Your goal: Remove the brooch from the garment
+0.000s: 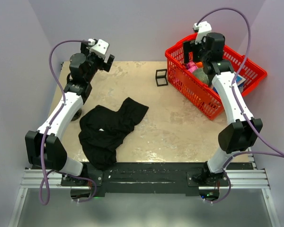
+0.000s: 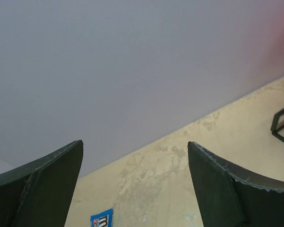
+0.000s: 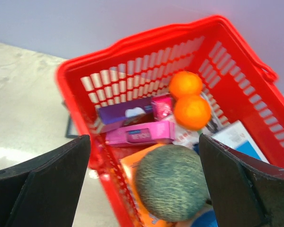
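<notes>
Fingers (image 2: 47, 184) of the left gripper (image 2: 135, 144) are spread wide with nothing between them, raised over the far left of the beige table (image 1: 180, 127). Those of the right gripper (image 3: 144, 139) are likewise held apart, empty, above a red plastic basket (image 3: 146, 40) holding two oranges (image 3: 191, 111) and a grey-green ball (image 3: 170, 182). A crumpled black T-shirt (image 1: 111, 130) is laid at the near left, well apart from both; a tiny pale speck (image 1: 101, 130) is seen on it, but whether it is the brooch cannot be told.
</notes>
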Robot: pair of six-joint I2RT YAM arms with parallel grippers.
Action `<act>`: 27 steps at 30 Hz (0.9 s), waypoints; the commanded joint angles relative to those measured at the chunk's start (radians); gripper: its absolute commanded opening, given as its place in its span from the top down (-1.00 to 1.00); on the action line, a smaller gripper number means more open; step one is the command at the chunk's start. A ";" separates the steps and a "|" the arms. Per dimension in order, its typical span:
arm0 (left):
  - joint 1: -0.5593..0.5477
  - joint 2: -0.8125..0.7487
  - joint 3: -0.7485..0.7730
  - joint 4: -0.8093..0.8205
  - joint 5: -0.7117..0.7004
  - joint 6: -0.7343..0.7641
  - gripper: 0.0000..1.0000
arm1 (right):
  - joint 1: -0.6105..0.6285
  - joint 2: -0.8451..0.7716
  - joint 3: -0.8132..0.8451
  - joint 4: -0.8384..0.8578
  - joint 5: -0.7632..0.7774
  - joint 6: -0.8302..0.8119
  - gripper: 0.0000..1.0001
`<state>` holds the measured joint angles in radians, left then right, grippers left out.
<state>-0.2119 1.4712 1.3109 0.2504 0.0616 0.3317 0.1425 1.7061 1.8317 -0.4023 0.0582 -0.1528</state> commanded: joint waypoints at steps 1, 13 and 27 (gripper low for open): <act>0.002 -0.055 0.004 -0.124 0.099 0.012 -0.89 | 0.060 -0.072 -0.040 0.071 -0.144 -0.062 -0.98; 0.040 -0.192 0.034 -0.710 0.254 -0.112 -0.82 | 0.356 -0.007 -0.233 -0.066 -0.649 -0.465 -0.75; 0.114 -0.252 -0.119 -1.005 0.184 0.006 -0.75 | 0.580 0.309 -0.158 -0.076 -0.735 -0.522 -0.50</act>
<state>-0.1043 1.2251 1.2247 -0.6601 0.2653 0.2913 0.6998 2.0270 1.6089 -0.4671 -0.6102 -0.6136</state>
